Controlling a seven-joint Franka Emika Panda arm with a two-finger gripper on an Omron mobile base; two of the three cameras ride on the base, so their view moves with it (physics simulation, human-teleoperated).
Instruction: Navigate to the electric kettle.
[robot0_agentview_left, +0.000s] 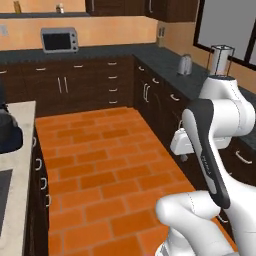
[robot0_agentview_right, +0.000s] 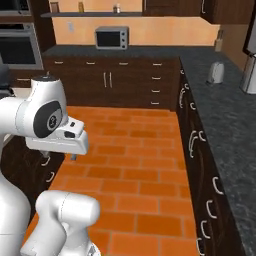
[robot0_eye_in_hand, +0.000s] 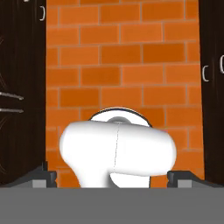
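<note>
Left base view: the kettle (robot0_agentview_left: 184, 64) stands on the dark counter (robot0_agentview_left: 165, 60) along the right wall, near the corner, with a taller pale cylinder in a black frame (robot0_agentview_left: 220, 60) farther along the same counter and well apart from it. A toaster oven (robot0_agentview_left: 59, 40) sits on the back counter. The arm is folded above the orange brick floor (robot0_agentview_left: 100, 165). Hand view: the gripper (robot0_eye_in_hand: 111, 178) points down at the floor, its two fingertips (robot0_eye_in_hand: 43, 177) spread wide and holding nothing.
</note>
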